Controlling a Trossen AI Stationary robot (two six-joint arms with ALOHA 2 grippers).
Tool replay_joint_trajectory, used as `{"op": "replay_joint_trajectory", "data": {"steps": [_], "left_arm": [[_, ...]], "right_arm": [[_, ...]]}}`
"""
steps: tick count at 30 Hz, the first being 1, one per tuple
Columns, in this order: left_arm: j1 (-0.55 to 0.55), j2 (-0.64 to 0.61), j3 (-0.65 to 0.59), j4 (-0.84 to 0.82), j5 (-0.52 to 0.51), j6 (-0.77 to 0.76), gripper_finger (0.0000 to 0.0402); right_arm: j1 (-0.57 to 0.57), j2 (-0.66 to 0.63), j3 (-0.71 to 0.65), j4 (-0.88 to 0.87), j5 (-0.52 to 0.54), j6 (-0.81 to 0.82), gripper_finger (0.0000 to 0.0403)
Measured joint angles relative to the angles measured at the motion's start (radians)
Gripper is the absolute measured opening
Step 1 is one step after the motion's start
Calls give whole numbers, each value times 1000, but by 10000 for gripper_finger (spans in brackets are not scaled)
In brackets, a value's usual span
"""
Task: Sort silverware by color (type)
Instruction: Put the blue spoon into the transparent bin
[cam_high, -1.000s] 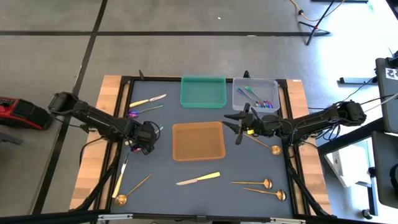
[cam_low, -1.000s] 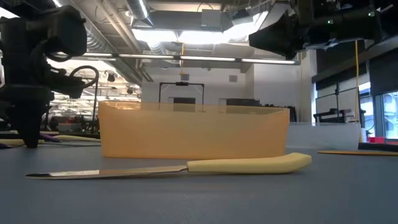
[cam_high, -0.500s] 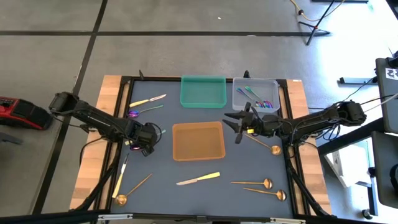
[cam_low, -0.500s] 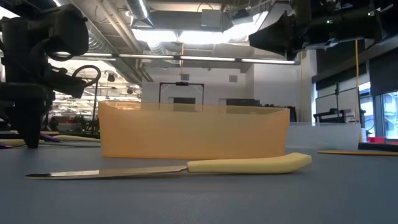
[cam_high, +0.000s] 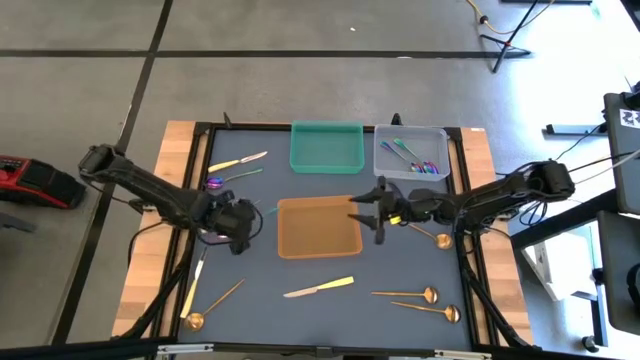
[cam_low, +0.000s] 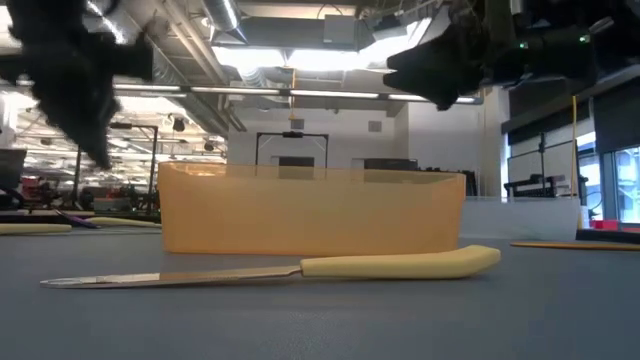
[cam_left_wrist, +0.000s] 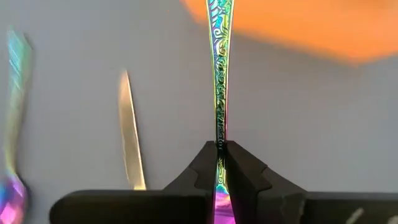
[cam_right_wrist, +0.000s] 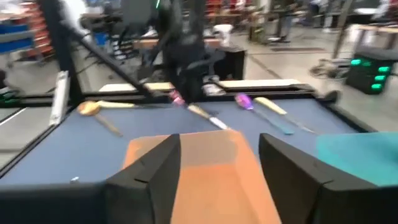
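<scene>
My left gripper (cam_high: 248, 216), just left of the orange tray (cam_high: 318, 227), is shut on an iridescent purple-teal piece of silverware (cam_left_wrist: 219, 81). The piece's patterned handle reaches past the fingers toward the tray. My right gripper (cam_high: 362, 212) hovers open over the tray's right edge, and the tray fills the space between its fingers (cam_right_wrist: 217, 180). A cream-handled knife (cam_high: 318, 288) lies flat on the table near the front. Gold spoons (cam_high: 405, 294) lie flat at the right. More iridescent pieces sit in the clear tray (cam_high: 410, 152). My left gripper pinches the iridescent piece's handle (cam_left_wrist: 219, 138) between its two fingertips. The fingers lie along the handle, which runs straight on ahead of them. A purple stretch (cam_left_wrist: 219, 208) passes back between the fingers. The low view shows the gripper raised off the table.
A green tray (cam_high: 327, 147) stands at the back centre. A cream knife (cam_high: 238, 160) and an iridescent spoon (cam_high: 230, 179) lie at the back left. At the front left lie a pale knife (cam_high: 195, 280) and a gold spoon (cam_high: 212, 305). One gold spoon (cam_high: 430, 235) lies under my right arm.
My left gripper has risen from the table with the iridescent piece and shifted slightly toward the orange tray. My right gripper has moved only slightly, staying by the orange tray's right edge.
</scene>
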Motion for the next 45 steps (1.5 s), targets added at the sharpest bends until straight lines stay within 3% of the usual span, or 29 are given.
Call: {"op": "replay_joint_trajectory", "data": {"steps": [8,12,15,21,31,36,45], "left_arm": [[-124,-76,4,240,-302,170,17],[-138,-76,-24,505,-386,366,17],[-130,-59,-48,738,-360,539,17],[-85,-30,-122,1121,-210,809,17],[-41,59,-356,1659,-141,851,18],[-41,61,-380,1725,-136,855,18],[-17,61,-380,1723,-121,842,18]], "right_arm": [[1,107,123,-41,-130,0,234],[2,126,162,-49,-154,32,234],[0,125,194,-43,-142,38,234],[1,124,247,-44,-83,36,234],[27,207,256,-3,-105,-65,234],[34,282,256,160,-108,-111,234],[33,373,325,178,-108,-148,234]]}}
